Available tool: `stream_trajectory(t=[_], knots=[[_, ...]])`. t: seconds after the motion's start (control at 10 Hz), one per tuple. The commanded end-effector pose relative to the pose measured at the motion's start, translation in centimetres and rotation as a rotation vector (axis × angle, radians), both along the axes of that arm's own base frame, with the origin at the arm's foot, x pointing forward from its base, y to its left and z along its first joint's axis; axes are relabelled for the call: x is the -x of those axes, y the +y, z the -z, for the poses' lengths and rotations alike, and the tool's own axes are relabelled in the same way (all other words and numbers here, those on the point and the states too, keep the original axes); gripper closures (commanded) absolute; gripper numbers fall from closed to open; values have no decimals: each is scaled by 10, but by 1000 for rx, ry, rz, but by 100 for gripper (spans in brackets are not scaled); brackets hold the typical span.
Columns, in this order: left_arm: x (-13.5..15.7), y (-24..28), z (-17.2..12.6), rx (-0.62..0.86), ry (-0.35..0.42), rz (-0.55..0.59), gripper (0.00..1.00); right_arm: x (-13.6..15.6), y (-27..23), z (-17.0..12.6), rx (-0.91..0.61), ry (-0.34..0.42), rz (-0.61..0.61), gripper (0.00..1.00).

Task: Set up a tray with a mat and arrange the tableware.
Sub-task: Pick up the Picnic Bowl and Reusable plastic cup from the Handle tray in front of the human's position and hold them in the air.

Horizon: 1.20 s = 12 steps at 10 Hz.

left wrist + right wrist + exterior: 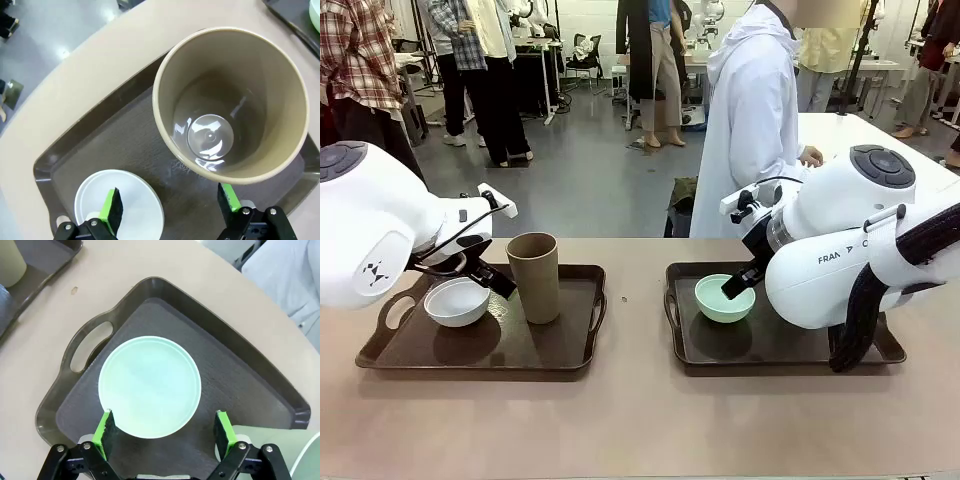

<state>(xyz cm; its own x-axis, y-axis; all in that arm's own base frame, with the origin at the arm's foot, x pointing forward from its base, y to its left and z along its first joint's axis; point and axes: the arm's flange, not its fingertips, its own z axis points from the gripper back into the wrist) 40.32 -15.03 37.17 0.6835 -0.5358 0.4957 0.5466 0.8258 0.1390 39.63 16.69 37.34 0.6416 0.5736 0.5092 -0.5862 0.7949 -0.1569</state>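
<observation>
Fingers of the left gripper (170, 201) stand spread wide and grasp nothing. One green pad hangs over the white bowl (140, 210), the other just beside the rim of the brown tumbler (230, 100). Both vessels sit upright on the left tray (100, 145), near each other but apart. We judge the tumbler the chief hazard: it is tall, and a sideways or careless downward move could clip its rim and tip it onto the bowl.

The right gripper (164, 427) is likewise released and empty, its fingers straddling the near edge of the mint green bowl (150, 385) on the right tray (240, 370). We cannot tell whether the pads touch it. The bowl nearly fills the span between them, so an off-centre descent could land a pad on the rim and tilt or skid the bowl. A pale vessel, which we take for the pale green tumbler (280, 437), lies just beside one finger and could be knocked.

Beyond the worktop (640, 420) a person (750, 130) in a white coat stands turned away from the trays.
</observation>
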Motion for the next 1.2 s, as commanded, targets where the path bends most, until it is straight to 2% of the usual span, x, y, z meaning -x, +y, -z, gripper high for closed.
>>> stream_trajectory(t=[0.0, 1.1], knots=[[0, 0, 0, 0, 0, 0, 0, 0, 0, 0, 0, 0, 0, 0], [0, 0, 0, 0, 0, 0, 0, 0, 0, 0, 0, 0, 0, 0]])
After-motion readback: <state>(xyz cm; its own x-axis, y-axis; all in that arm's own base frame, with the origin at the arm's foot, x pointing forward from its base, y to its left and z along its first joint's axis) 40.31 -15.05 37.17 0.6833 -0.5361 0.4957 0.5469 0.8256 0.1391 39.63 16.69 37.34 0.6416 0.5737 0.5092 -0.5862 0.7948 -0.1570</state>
